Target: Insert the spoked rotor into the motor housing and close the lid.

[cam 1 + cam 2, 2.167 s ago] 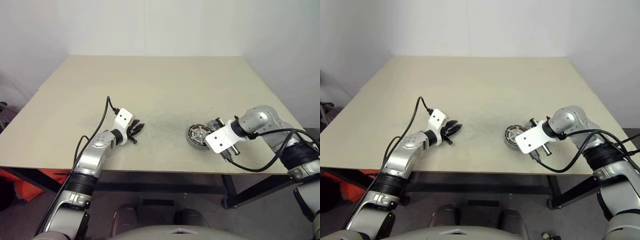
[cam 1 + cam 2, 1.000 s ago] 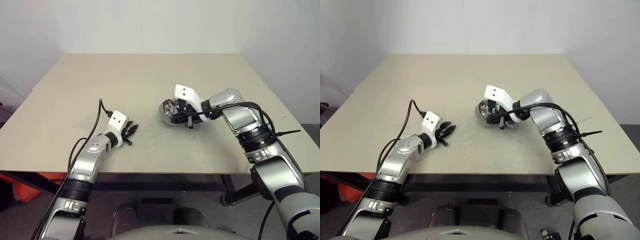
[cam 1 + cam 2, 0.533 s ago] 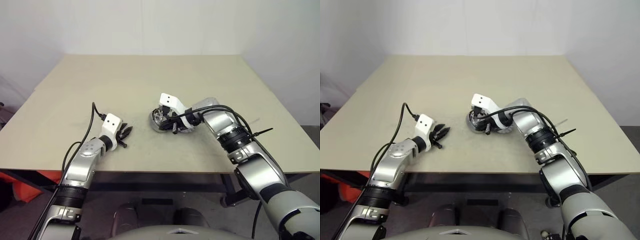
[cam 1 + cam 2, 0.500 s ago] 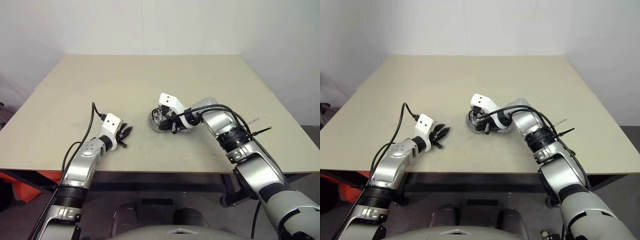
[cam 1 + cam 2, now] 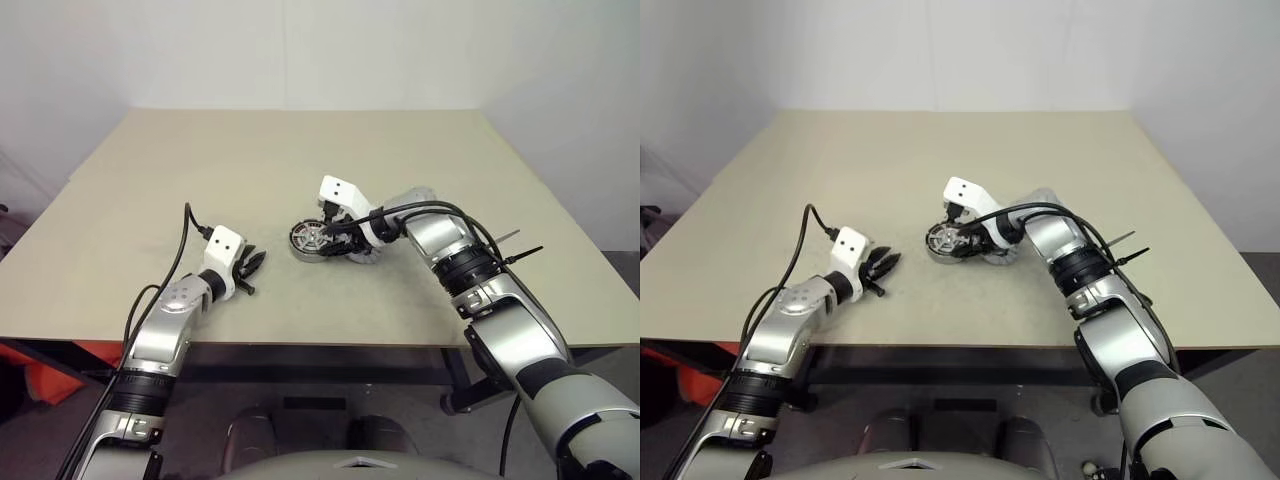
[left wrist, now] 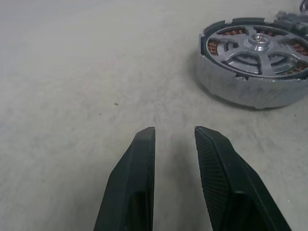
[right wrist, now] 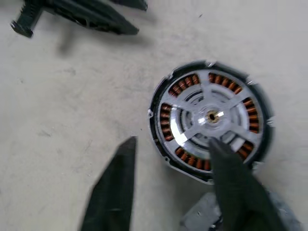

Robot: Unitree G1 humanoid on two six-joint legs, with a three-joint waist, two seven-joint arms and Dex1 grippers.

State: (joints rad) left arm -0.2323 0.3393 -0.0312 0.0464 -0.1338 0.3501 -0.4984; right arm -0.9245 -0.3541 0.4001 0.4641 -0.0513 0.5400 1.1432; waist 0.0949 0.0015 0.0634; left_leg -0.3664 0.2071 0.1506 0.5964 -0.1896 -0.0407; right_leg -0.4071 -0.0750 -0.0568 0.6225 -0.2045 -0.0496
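Observation:
The motor housing lies flat on the table near its middle, a grey cup ringed with copper windings. Silver spokes run out from its central hub; I cannot tell whether they are the spoked rotor. My right gripper hovers open over the housing, one finger above the cup and the other outside its rim. A pale grey lump under my right wrist is too hidden to name as the lid. My left gripper stays low over the table to the housing's left, open by a narrow gap and holding nothing.
The beige table stretches far behind the housing, and its front edge runs close below both arms. A black cable loops off my left wrist. Something orange lies on the floor at the lower left.
My right gripper brought the housing leftward and down to the table, then opened and let go of its rim. The housing now lies flat. My left arm shifted slightly left and toward the front edge.

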